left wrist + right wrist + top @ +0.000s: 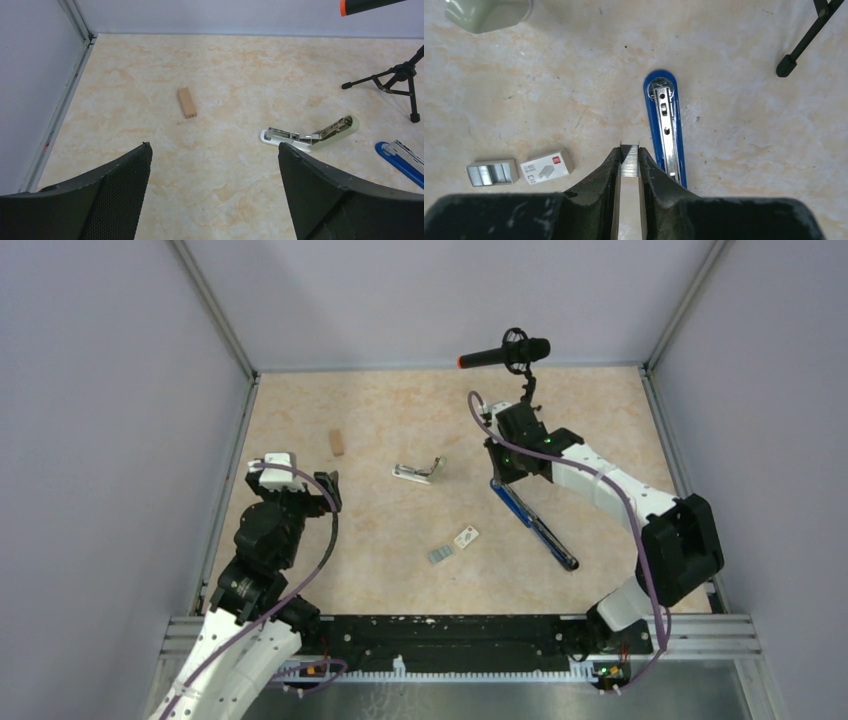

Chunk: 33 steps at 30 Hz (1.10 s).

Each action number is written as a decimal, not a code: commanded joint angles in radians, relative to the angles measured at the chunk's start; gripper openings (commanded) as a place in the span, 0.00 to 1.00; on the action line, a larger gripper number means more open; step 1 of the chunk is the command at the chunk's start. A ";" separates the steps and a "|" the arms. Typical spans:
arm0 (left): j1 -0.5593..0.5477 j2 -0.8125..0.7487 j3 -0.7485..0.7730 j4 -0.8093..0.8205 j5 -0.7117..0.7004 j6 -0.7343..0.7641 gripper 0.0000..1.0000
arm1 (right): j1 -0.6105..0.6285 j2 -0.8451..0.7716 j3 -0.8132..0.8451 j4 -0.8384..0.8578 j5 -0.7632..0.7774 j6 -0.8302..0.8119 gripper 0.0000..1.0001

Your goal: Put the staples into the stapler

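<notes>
Right wrist view: right gripper (629, 153) has its jaws narrow, pinching a short silvery staple strip (629, 166) between the fingertips. The strip's end sticks out past the tips. It is held clear of the table (749, 150). It appears just beside the blue bar (665, 127), which lies flat with a metal rail along its top. The stapler (336, 129) is mid-table, hinged open: the pale grey-green rounded top half is tilted up and the base lies flat. A silvery rail is exposed between the halves, and nothing touches the stapler. Containers: the white staple box (547, 166) has a small red mark, lies flat and looks closed, so its contents are not visible. The grey staple block (492, 172) is just beside it, apart from it, and shows silvery metallic segments on top. In the top view both lie on the near side of the stapler, between it and the arm bases. The left gripper (215, 147) has its jaws wide with nothing in them, held over the left part of the table and facing the back wall. A wooden block (186, 102) lies left of the stapler, well apart.
</notes>
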 commanded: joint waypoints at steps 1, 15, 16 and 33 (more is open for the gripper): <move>-0.003 -0.012 -0.006 0.044 0.016 -0.009 0.99 | -0.043 0.050 0.067 -0.003 -0.041 -0.104 0.15; -0.003 -0.030 -0.007 0.046 0.009 -0.009 0.99 | -0.095 0.144 0.083 0.041 -0.112 -0.291 0.15; -0.003 -0.030 -0.007 0.046 0.007 -0.008 0.99 | -0.099 0.151 0.084 0.044 -0.112 -0.293 0.15; -0.003 -0.032 -0.008 0.049 0.003 -0.006 0.99 | -0.140 0.232 0.113 0.043 -0.144 -0.325 0.14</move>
